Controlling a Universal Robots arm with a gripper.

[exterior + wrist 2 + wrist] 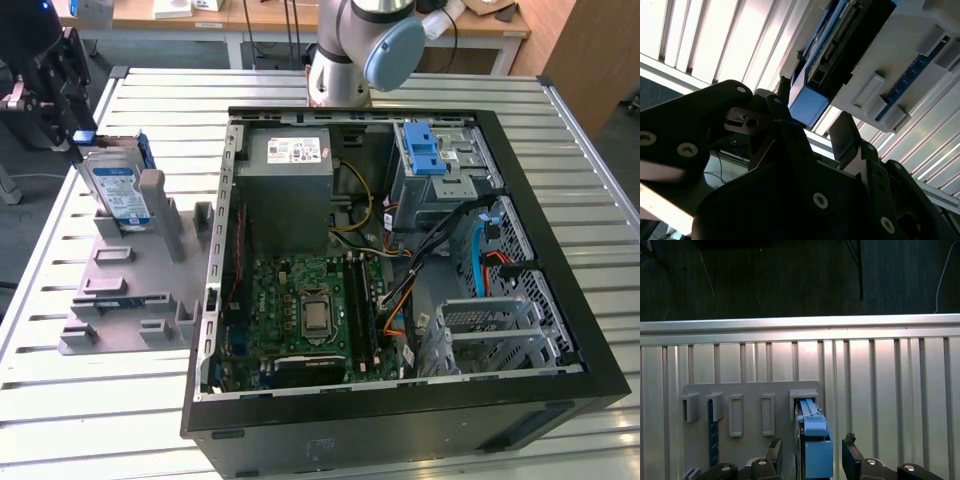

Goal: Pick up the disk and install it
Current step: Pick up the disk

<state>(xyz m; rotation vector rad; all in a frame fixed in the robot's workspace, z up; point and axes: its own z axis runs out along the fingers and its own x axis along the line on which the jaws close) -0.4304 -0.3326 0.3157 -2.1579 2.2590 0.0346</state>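
Finding: the disk (118,190) stands on edge in a slot of the grey fixture plate (130,290), in the upper left of the exterior view, well apart from the drive cage (440,170) inside the open computer case (400,430). The gripper (813,445) hangs at the disk's blue end bracket (817,457). Its fingers (852,460) are spread, one on each side of the bracket, with a gap showing on both sides in the first wrist view, so nothing is pinched.

Risks, as judged:
- The two gaps look unequal. One finger would likely touch first and push the disk sideways, cocking it against the slot walls.
- The bracket is smooth plastic at one end of a metal body. A hold taken there alone may let the disk pivot or slip between the pads.
- A tilted lift could bind the side rails in the slot and drag the fixture plate with it.
- The neighbouring posts on the plate stand near the slot, and a finger set too deep could catch one.
- Loose cables (480,250) lie just beside the cage and could foul a skewed disk.
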